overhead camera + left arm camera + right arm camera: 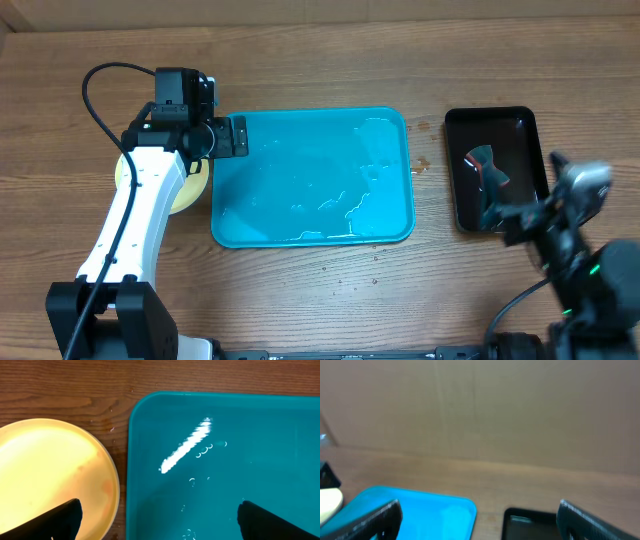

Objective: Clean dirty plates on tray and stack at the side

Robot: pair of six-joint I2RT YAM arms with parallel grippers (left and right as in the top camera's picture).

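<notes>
The turquoise tray (312,178) lies mid-table, holding no plates, only water drops and streaks. A pale yellow-green plate (191,189) sits on the table just left of the tray, mostly hidden under my left arm. In the left wrist view the plate (47,467) shows a faint orange stain near its right rim, beside the tray (225,460). The light blue plate is not visible. My left gripper (232,137) (160,525) is open and empty, straddling the tray's left edge. My right gripper (505,218) (480,522) is open and empty near the black tray.
A narrow black tray (520,130) stands right of the turquoise tray and holds a dark crumpled wiping cloth (487,170). It also shows in the right wrist view (530,522), with the turquoise tray (420,510) and a cardboard wall behind.
</notes>
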